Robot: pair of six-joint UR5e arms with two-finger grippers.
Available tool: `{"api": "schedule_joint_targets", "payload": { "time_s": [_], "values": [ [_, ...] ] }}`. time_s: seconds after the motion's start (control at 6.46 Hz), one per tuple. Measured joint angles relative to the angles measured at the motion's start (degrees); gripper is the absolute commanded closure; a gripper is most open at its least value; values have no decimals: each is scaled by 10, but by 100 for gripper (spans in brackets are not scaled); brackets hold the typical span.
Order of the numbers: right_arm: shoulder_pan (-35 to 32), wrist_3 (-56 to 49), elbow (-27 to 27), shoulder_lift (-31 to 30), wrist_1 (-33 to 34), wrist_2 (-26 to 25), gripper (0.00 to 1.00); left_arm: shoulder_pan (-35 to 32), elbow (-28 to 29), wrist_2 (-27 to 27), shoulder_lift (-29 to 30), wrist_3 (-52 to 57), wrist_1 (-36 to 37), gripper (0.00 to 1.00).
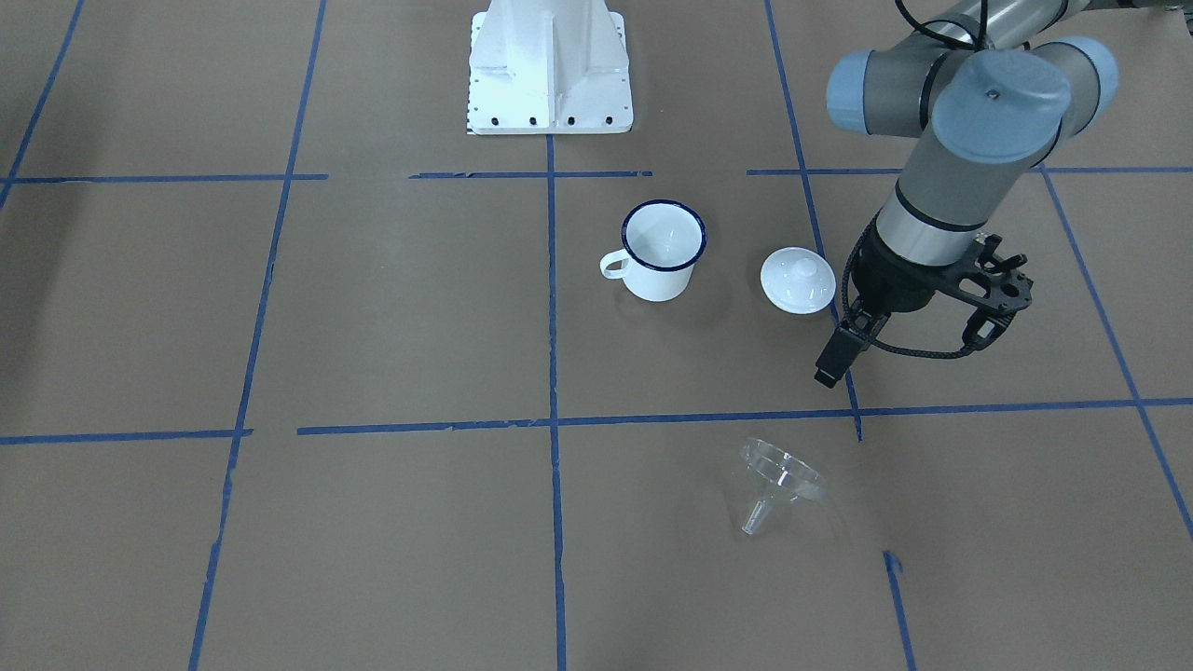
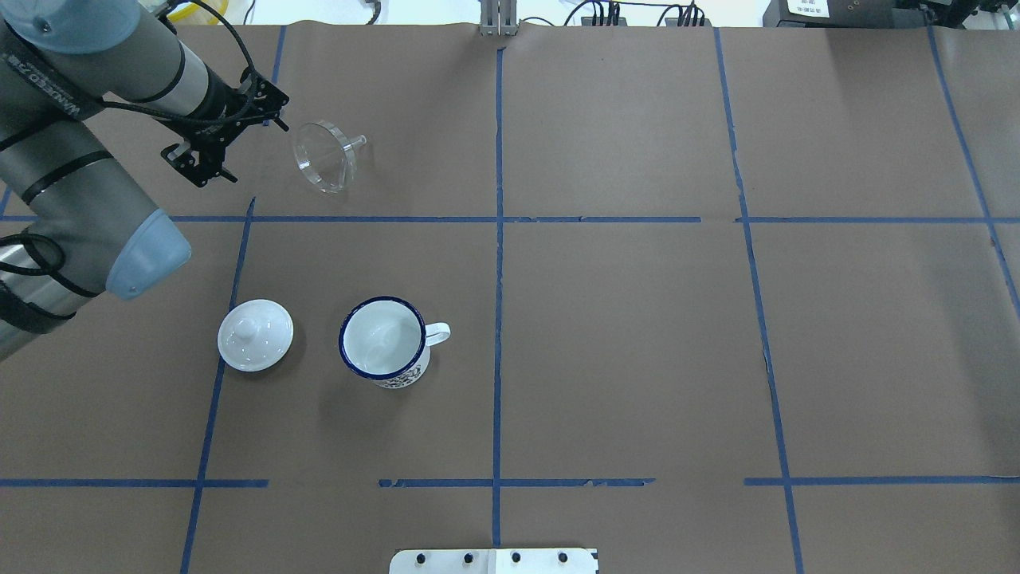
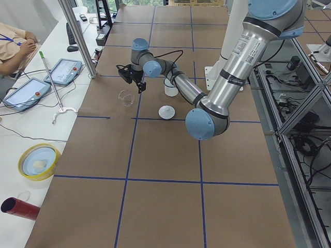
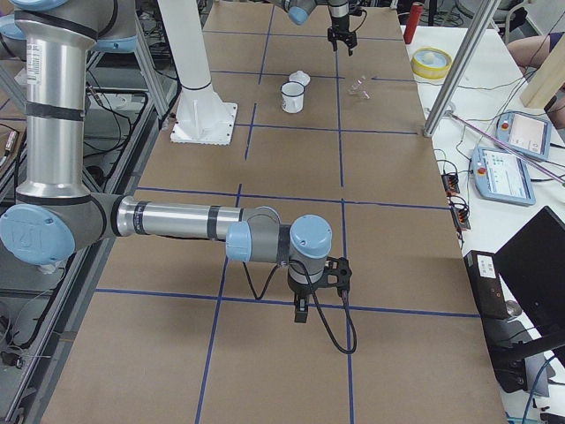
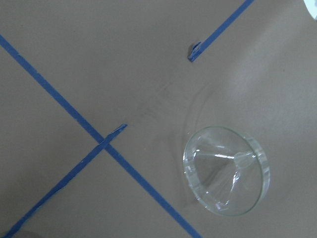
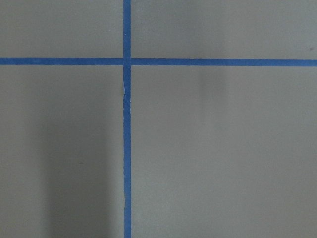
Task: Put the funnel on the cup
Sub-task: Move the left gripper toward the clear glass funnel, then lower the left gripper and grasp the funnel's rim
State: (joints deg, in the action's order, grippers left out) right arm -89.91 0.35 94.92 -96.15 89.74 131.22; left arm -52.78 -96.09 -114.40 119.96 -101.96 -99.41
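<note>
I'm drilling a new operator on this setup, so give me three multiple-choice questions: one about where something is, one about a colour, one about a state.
1. Where is the white lid relative to the cup? A on top of it; B beside it, apart; C inside it.
2. What colour is the cup's rim? A red; B green; C dark blue.
3. How is the funnel placed? A lying on its side; B seated on the cup; C standing on its rim.
Answers: 1 B, bare paper shows between them. 2 C, a dark blue ring circles the mouth. 3 A, its spout points sideways.
</note>
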Motion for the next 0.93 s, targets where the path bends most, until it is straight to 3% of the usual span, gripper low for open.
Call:
{"api": "schedule_joint_targets", "payload": {
  "time_s": [0.31, 0.93],
  "values": [
    [0, 0, 0, 0, 0, 0, 0, 1, 96, 27, 22, -71, -132, 0],
    [0, 0, 0, 0, 0, 0, 0, 7, 129, 123, -13, -167, -344, 0]
  ]
}}
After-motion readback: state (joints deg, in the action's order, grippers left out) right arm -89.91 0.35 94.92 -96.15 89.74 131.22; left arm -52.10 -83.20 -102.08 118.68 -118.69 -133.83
